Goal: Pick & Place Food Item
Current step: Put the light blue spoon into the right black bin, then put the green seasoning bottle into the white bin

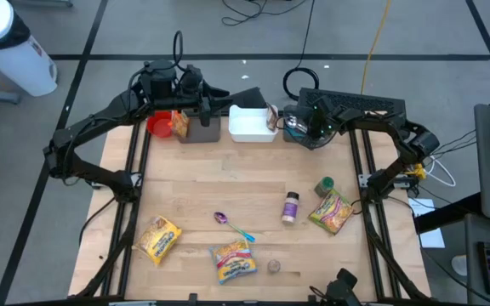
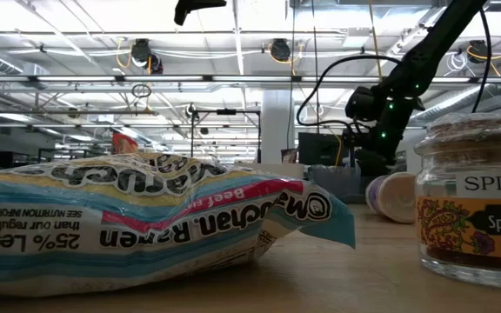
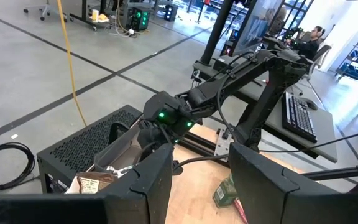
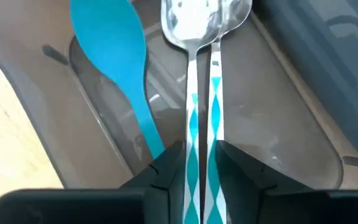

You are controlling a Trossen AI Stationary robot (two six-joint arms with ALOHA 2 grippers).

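The right gripper (image 4: 201, 165) hangs over the grey bin (image 4: 303, 134) at the table's far edge, and its fingers sit close on either side of the two patterned spoons (image 4: 202, 93), apparently loosening, though contact is hard to judge. The spoons' handles run straight away between them, bowls farthest out, beside a blue spoon (image 4: 114, 56). The left gripper (image 3: 197, 186), fingers apart and empty, waits high near the red bowl (image 1: 159, 126).

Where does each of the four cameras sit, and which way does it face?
High: overhead, facing down on the table; both arms show.
Low: at tabletop level, facing across past a ramen pack and spice jar; the right arm shows beyond.
Left wrist: on the left arm, facing the right arm past its own fingers.
Right wrist: facing down into a grey bin; right gripper around two spoons.
Shared: high and low both show the ramen pack.
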